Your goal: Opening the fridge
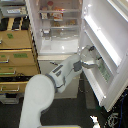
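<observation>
**Fridge door swung wide, my gripper at its inner edge**

The fridge [55, 30] fills the upper middle of the exterior view, tall, white, boxy. Its upper door [107, 47] stands open, swung out to the exterior view's right, inner side facing the camera with moulded door racks and what looks like a green item low in one. Interior is lit, wire or glass shelves with small items, too blurry to name. Below, the lower front panel [52, 62] looks closed.

Judgement: door is rigid, smooth plastic or enamel, slippery, fairly heavy, swings on hinges on the far side. Best purchase is the free edge or a rack lip, pushing outward.

My gripper [89, 54] sits just beside or against the door's inner lower part; can't tell finger opening or whether it holds anything. My arm [62, 72] is white, rounded, padded-looking.

Tan wooden drawer cabinet [17, 57] with green labels stands on the exterior view's left.
</observation>
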Available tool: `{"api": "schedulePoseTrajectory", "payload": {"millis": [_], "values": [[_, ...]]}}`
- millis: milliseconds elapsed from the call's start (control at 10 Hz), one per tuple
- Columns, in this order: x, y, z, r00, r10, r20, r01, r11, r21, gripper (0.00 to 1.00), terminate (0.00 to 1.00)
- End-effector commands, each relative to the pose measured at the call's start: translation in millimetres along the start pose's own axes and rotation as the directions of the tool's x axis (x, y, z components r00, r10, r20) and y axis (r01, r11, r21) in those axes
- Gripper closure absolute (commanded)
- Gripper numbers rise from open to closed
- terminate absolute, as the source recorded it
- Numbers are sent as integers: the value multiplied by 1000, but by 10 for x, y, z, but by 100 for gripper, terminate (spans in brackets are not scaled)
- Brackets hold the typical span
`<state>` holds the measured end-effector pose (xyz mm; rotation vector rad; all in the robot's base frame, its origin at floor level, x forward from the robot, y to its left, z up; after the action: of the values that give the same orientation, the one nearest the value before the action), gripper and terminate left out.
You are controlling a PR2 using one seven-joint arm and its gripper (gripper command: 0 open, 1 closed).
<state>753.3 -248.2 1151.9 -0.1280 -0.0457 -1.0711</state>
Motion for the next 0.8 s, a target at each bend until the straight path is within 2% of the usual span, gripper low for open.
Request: {"api": "schedulePoseTrajectory", "payload": {"millis": [100, 300, 400, 500, 600, 700, 800], "values": [[4278, -5495, 1206, 854, -491, 169, 507, 860, -63, 0, 0], [3451, -4930, 946, 803, -567, 183, 583, 811, -47, 0, 0], [2505, -3976, 741, 791, -580, 191, 589, 808, 17, 0, 0], [1899, -3405, 581, 802, -568, 186, 571, 820, 40, 0, 0], [1172, -2604, 347, 830, -530, 172, 526, 847, 73, 0, 0], [-28, -1415, -4, 908, -381, 175, 374, 924, 75, 0, 0], [-374, -1090, -132, 929, -329, 170, 320, 944, 79, 0, 0]]}}
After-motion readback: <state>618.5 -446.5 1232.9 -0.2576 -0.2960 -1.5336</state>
